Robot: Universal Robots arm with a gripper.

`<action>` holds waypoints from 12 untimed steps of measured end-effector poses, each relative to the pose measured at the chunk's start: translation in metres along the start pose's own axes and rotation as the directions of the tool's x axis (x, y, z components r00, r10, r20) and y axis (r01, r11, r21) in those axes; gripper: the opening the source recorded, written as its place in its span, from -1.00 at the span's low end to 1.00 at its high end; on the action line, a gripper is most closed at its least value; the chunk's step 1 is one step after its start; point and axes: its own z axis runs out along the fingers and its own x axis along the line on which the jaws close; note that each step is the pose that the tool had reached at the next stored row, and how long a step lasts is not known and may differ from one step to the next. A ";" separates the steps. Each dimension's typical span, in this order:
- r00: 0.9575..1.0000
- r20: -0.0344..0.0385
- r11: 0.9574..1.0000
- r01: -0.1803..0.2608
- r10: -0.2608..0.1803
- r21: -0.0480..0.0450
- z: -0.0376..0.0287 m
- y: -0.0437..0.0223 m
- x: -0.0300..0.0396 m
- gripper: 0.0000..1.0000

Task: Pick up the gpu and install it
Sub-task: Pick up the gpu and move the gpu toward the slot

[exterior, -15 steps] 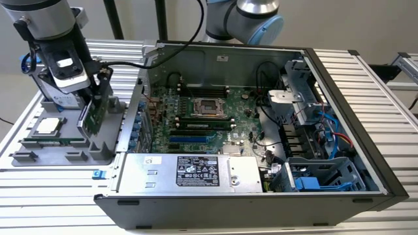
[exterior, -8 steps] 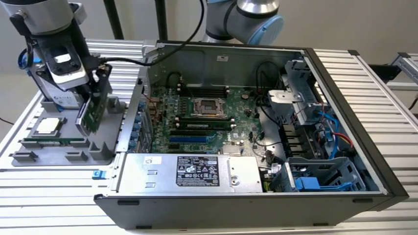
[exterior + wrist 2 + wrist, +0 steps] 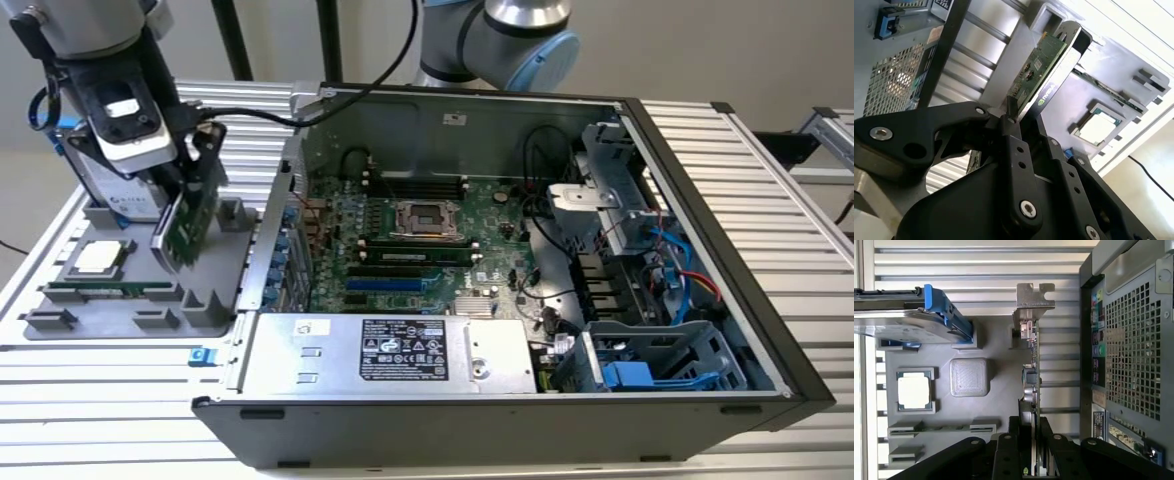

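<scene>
I have the gripper (image 3: 187,186) clenched on the gpu (image 3: 187,228), with its matte black fingers (image 3: 1011,140) pinching the card across both faces near one edge. The card is a thin, flat rectangle. In the second wrist view its green circuit-board face is speckled with small components. In the first wrist view the gpu (image 3: 1032,365) is edge-on, and a stamped silver bracket (image 3: 1032,300) with a notched tab caps one end.

In the exterior view the card hangs tilted over the tray (image 3: 200,312), just outside the computer case (image 3: 747,330) on the exterior view's left. I cannot tell whether its lower edge is clear of the tray.

The tray is smooth grey moulded plastic with raised posts and pockets. A square pocket holds a processor (image 3: 96,258) with a dull metal lid. A long, narrow green memory stick (image 3: 114,290) sits on edge in a slot. A silver hard drive (image 3: 899,322) stands on edge in a blue frame (image 3: 936,302). A clear, ribbed square piece (image 3: 969,377) also lies on the tray.

The case is dark sheet steel, lying on its side with the panel off, and it has a perforated rear wall. Inside are a green motherboard (image 3: 400,255), a metal-framed processor socket (image 3: 427,215) and a silver boxy power supply (image 3: 387,350). Everything rests on a table (image 3: 107,410) of ribbed aluminium slats.
</scene>
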 end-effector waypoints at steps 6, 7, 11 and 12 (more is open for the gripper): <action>1.000 0.000 1.000 0.000 0.000 0.000 -0.0067 0.0004 -0.0002 -1.00; 1.000 0.000 1.000 0.000 0.000 0.000 -0.0081 0.0004 -0.0002 -1.00; 1.000 0.000 1.000 0.000 0.000 0.000 -0.0131 0.0007 -0.0003 -1.00; 1.000 0.000 1.000 0.000 0.000 0.000 -0.0143 0.0008 -0.0004 -1.00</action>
